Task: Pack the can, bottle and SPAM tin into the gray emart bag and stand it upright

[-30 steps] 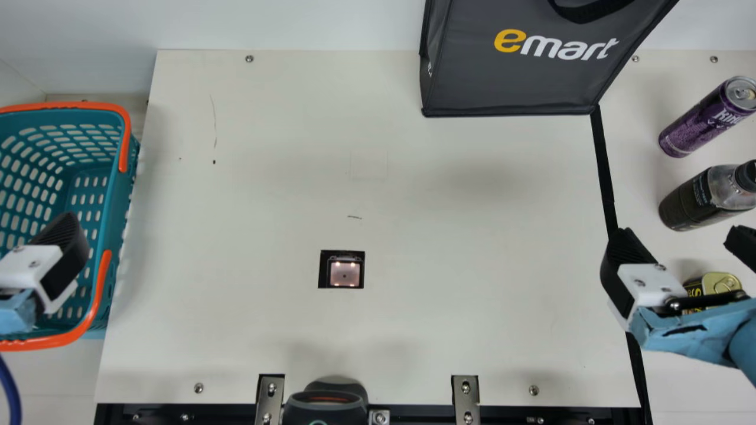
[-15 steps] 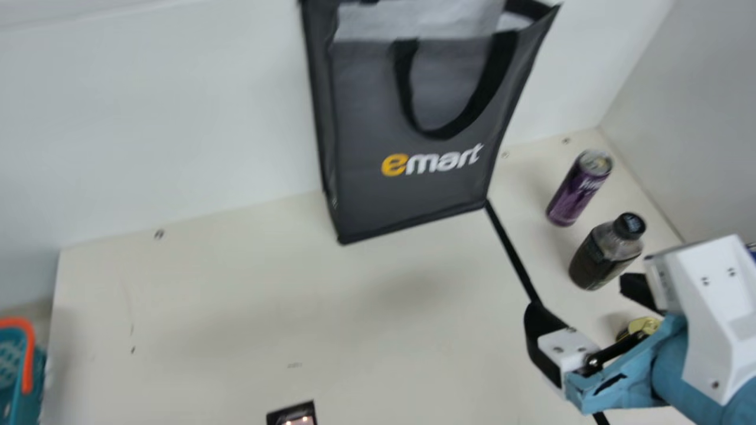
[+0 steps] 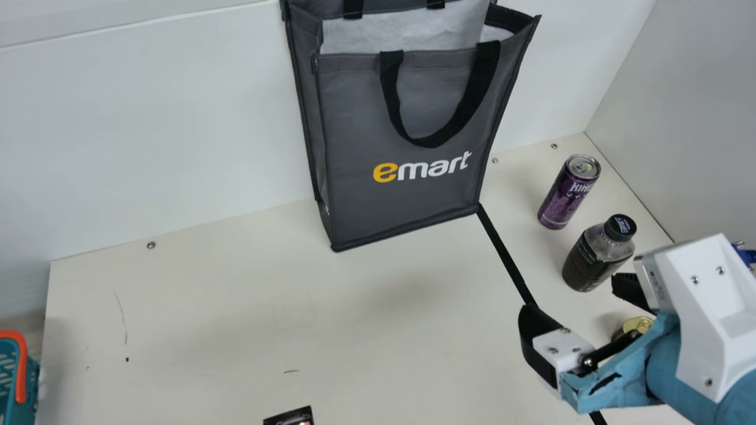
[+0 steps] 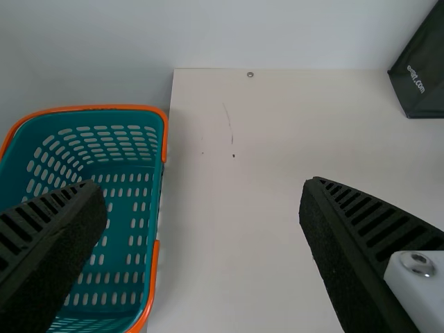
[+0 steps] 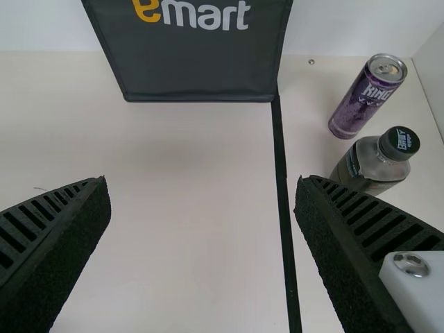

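Observation:
In the main view my right gripper hangs open, its fingers apart, over the table's right part. The right wrist view shows the same gripper with nothing between its fingers. The gray emart bag stands upright at the back, its top open. Right of it the purple can and the dark bottle stand upright. The SPAM tin is partly hidden behind my right gripper. In the left wrist view my left gripper is open and holds nothing, beside and partly over the teal basket.
The teal basket with orange rim is at the far left. White walls close off the back and right side. A black tape line runs from the bag's right corner toward the front, and a small dark square lies near the front.
The camera has tilted up and turned right, bringing the bag's open top and handles into view. Neither the things nor my right arm have clearly moved.

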### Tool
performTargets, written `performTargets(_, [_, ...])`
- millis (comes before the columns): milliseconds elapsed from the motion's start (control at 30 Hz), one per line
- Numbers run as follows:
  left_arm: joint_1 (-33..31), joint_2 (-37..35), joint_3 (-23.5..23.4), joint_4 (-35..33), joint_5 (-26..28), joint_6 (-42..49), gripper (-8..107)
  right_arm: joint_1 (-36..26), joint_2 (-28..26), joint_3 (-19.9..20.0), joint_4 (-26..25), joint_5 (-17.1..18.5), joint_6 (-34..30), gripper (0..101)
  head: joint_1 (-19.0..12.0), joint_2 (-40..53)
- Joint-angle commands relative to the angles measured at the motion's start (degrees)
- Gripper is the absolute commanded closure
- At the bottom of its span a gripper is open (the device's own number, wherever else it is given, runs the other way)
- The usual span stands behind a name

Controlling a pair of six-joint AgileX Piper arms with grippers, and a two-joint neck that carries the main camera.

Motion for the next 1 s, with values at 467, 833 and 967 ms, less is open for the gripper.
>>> performTargets(467, [0.0,0.0,0.0,0.0,0.0,0.0,9,0.0,0.1,0.0,0.0,-0.1,0.0,6,-1.3,0.0])
performTargets(833, [0.0,0.0,0.0,0.0,0.0,0.0,9,0.6,1.9,-0.8,0.2,-1.2,0.2,6,-1.3,0.0])
performTargets(967, [0.0,0.0,0.0,0.0,0.0,0.0,9,1.1,3.2,-2.0,-0.4,-1.7,0.2,6,-1.3,0.0])
